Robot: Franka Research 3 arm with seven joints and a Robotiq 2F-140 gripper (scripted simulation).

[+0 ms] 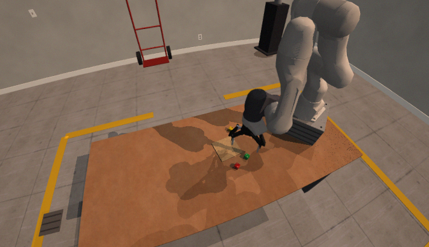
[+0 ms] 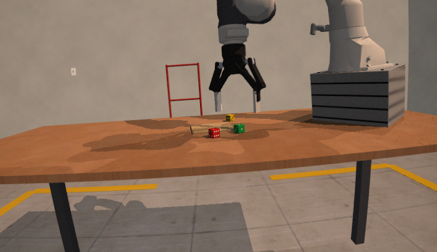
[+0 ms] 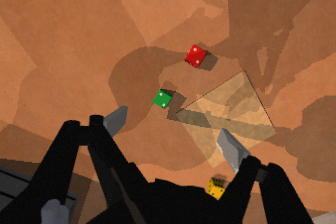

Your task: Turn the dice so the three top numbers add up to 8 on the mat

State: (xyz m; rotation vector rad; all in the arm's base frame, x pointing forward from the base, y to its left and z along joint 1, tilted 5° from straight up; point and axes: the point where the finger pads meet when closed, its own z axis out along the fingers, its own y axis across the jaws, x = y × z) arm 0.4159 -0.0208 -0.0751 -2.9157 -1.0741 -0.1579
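The thin tan mat (image 1: 221, 151) (image 2: 200, 129) (image 3: 237, 88) lies on the table. All three dice lie on the table off the mat. The green die (image 1: 246, 156) (image 2: 239, 128) (image 3: 162, 98) is just off one mat corner, two pips on top. The red die (image 1: 237, 165) (image 2: 213, 132) (image 3: 195, 56) lies beyond it in the wrist view, also two on top. The yellow die (image 1: 230, 128) (image 2: 229, 117) (image 3: 216, 188) lies off the opposite side; its top number is too small to tell. My gripper (image 1: 245, 145) (image 2: 237, 110) (image 3: 173, 125) is open and empty, above the table near green die and mat.
The robot's base block (image 1: 305, 130) (image 2: 349, 97) stands on the table (image 1: 126, 184) (image 2: 144, 162) at the right in the top and exterior views. The arm's shadows fall across the mat and table. A red hand truck (image 1: 147, 28) (image 2: 185, 99) stands by the wall, away from the table.
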